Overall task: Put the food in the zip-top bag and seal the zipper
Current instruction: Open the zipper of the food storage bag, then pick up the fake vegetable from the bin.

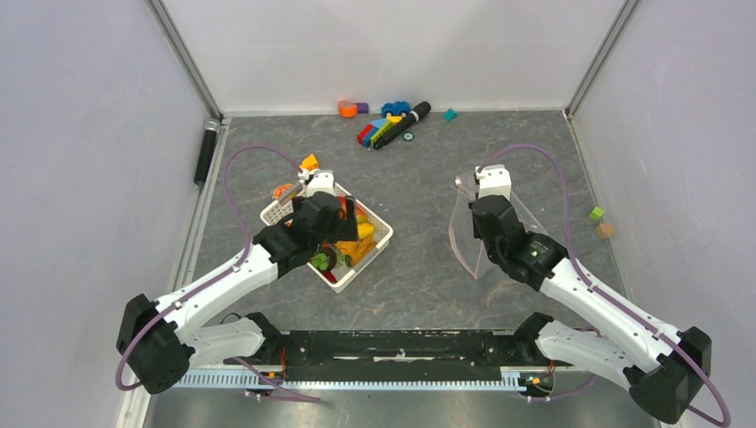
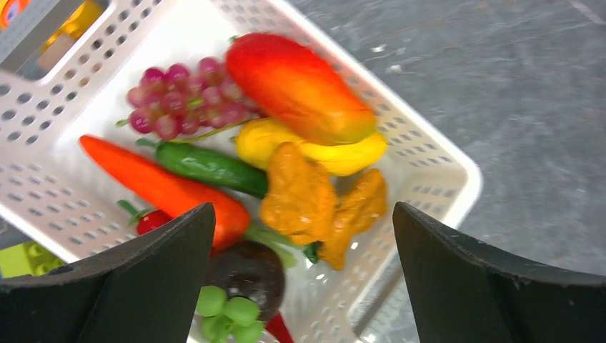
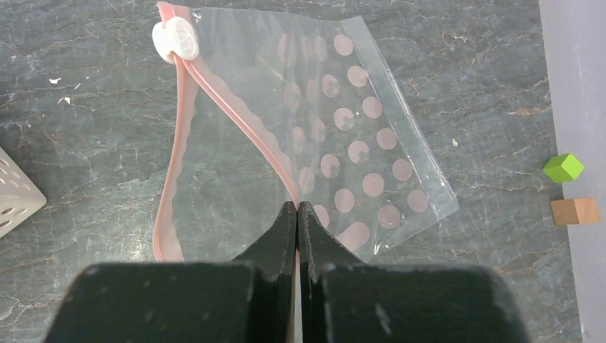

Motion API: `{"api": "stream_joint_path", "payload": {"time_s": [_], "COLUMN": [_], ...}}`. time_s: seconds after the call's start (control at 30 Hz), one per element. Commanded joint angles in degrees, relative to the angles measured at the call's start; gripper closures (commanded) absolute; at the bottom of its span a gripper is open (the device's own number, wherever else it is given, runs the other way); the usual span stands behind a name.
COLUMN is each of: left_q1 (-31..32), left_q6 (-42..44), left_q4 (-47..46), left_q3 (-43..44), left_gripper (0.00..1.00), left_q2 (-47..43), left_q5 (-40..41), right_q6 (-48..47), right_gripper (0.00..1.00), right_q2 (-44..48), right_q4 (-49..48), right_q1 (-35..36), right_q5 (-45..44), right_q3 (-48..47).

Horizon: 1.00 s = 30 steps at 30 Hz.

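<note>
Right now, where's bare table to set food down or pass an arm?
Bare: the strip between basket and zip-top bag, running back to the toy blocks; also along the near edge. Crowded: back wall, and two cubes at the right edge.

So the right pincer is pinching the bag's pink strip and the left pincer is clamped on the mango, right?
Not quite: the left wrist view shows the left pincer open above the basket, gripping nothing; the mango lies loose inside. The right pincer is indeed shut on the pink strip of the bag.

Mangosteen's green cap partly beyond bottom edge.
</note>
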<state>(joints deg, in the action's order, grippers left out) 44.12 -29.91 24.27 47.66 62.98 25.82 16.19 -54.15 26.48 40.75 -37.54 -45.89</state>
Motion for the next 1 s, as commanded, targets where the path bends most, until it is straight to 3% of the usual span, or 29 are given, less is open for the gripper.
{"api": "stream_joint_path", "payload": {"time_s": [0.0, 0.17, 0.33, 0.5, 0.97], "left_q1": [-5.6, -7.5, -8.0, -8.0, -8.0], "left_q6": [-3.2, -1.6, -1.0, -1.7, -3.2], "left_q4": [-1.9, -4.7, -6.5, -5.7, -9.4], "left_q3": [-2.0, -3.0, -2.1, -0.4, 0.7], "left_gripper": [0.00, 0.04, 0.19, 0.29, 0.38], "left_q2": [1.1, 4.3, 9.7, 13.3, 18.1], "left_q5": [-2.8, -5.5, -6.9, -2.6, -1.1], "right_q6": [-1.1, -1.4, -1.6, -1.9, -2.2], "right_gripper": [1.00, 0.99, 0.98, 0.96, 0.96], "right_q2": [1.0, 1.2, 1.3, 1.1, 1.6], "right_q4": [-3.9, -3.6, -3.8, -3.7, -3.8], "right_q1": [-0.2, -0.1, -0.2, -0.2, -0.2], "right_q5": [0.6, 0.0, -0.8, -0.5, 0.3], "right_q3": [0.9, 0.9, 1.1, 1.1, 1.3]}}
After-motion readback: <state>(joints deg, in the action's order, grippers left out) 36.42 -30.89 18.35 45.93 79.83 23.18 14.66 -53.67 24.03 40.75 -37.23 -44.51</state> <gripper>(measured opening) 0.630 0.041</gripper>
